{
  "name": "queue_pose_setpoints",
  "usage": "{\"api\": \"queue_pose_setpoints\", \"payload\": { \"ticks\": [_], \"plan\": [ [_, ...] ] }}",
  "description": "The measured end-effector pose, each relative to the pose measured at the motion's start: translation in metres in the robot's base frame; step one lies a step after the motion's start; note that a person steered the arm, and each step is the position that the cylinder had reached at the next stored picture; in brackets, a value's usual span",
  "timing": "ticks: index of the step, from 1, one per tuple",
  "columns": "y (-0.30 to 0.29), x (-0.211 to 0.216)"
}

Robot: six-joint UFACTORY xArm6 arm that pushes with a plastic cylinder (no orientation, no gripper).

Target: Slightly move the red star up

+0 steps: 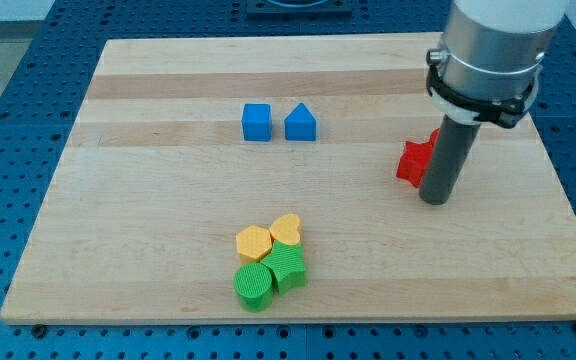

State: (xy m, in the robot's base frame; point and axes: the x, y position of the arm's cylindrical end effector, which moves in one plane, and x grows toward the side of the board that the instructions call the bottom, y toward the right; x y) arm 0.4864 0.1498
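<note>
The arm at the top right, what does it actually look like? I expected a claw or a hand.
No claw or hand here. My arm shows as a wide, pale grey metallic cylinder, ringed at its base by a black clamp-like collar. From that hangs a straight, dark grey round rod, ending in my tip with a plain blunt end. No cables or markings are visible.

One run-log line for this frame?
my tip: touching red star, at its lower right | star partly hidden by rod | blue blocks, yellow-green cluster: apart, untouched

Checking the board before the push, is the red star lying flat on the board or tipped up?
Cannot tell: my tip and rod hide much of the red star; only its left part shows, resting on the wooden board.
</note>
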Motion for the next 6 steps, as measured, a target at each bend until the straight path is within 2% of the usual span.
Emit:
{"api": "queue_pose_setpoints", "payload": {
  "ticks": [1,3,4,6],
  "plan": [
    [-0.006,-0.018],
    [-0.007,-0.022],
    [-0.054,-0.002],
    [-0.237,-0.036]
  ]
}}
